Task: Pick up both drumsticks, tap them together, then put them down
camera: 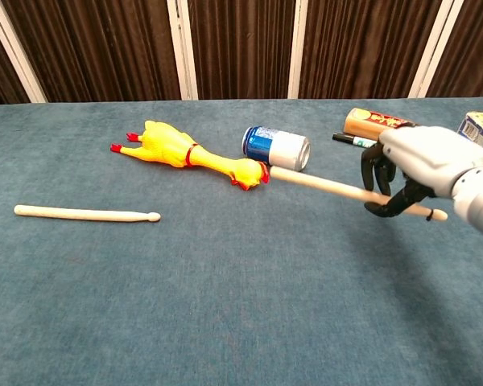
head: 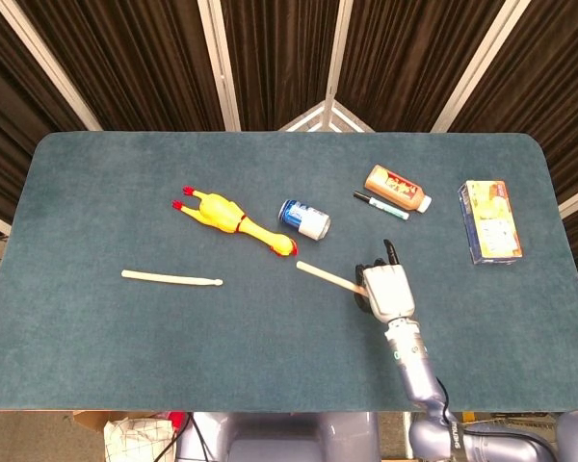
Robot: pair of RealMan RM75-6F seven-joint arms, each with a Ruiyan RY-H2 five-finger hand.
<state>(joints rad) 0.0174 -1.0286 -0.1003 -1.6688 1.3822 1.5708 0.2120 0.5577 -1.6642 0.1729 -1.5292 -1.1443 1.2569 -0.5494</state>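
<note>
Even, bright overhead light, faint soft shadows, sharp focus, no glare, slight wide-angle stretch.

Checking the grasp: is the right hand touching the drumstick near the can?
Touching. In the chest view the right hand has its fingers wrapped around the drumstick, which hangs above the table.
</note>
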